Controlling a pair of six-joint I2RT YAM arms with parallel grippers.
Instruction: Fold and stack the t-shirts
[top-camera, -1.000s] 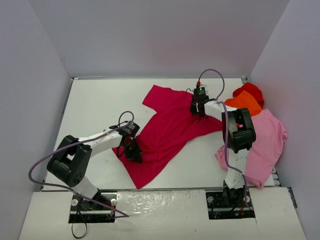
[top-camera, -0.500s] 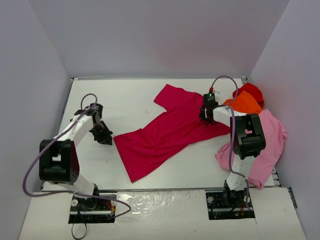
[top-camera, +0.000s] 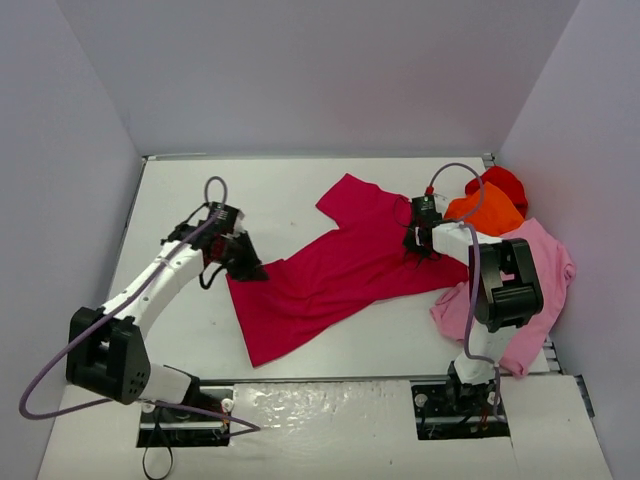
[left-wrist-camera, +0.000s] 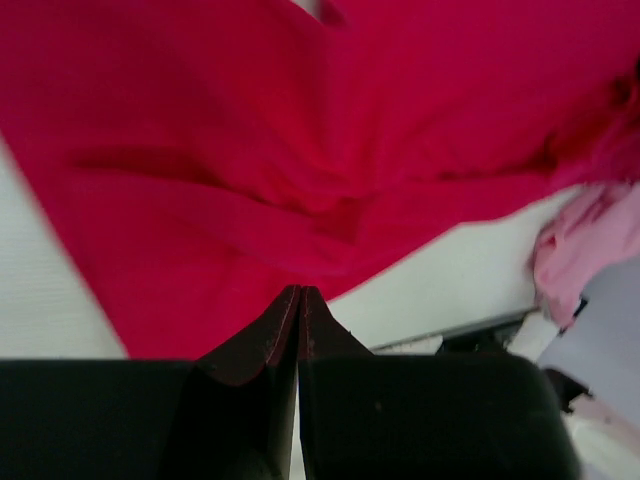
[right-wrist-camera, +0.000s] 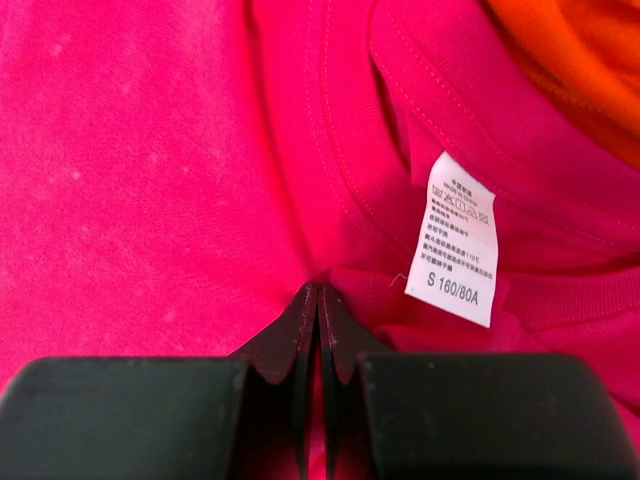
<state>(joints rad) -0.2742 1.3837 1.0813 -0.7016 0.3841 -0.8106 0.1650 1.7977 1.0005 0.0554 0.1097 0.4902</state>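
Note:
A crimson t-shirt lies stretched out diagonally across the middle of the table. My left gripper is shut at its far-left hem corner, where creases in the cloth run toward the closed tips. My right gripper is shut on the same shirt at the collar, with red cloth pinched between the jaws just left of a white size tag. An orange t-shirt, a bright red one and a light pink one are heaped at the right.
White walls close in the table on the left, back and right. The heap of shirts reaches the right wall and hangs toward the front right edge. Both arm bases are bolted at the near edge.
My left gripper has swung from the far left back in to the shirt's left corner. The crimson shirt and my right gripper have shifted slightly right, toward the heap.

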